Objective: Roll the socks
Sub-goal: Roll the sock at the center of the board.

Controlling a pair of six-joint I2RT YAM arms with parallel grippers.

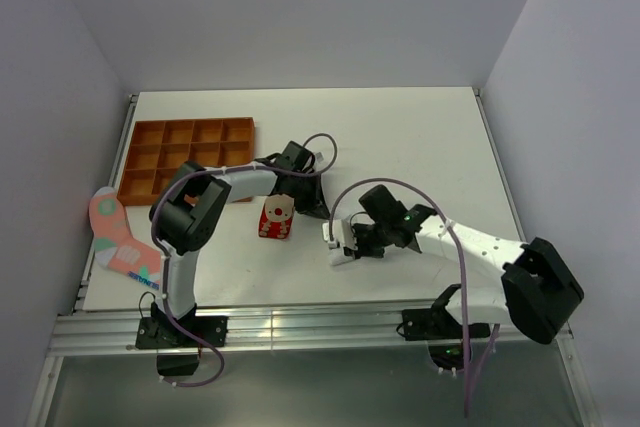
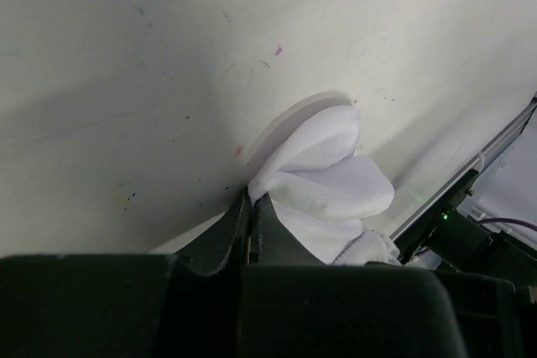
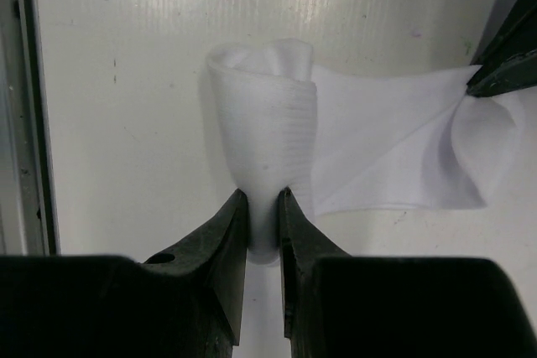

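Note:
A white sock lies on the table, one end rolled into a thick tube. My right gripper is shut on the base of that roll. At the loose flat end, my left gripper is shut on a pinch of the sock's edge; its dark fingertip shows in the right wrist view. From above, both grippers meet at mid-table over the white sock. A red item with an animal face sits just left of them.
An orange compartment tray stands at the back left. A salmon sock with teal markings hangs over the table's left edge. A metal rail runs along the near edge.

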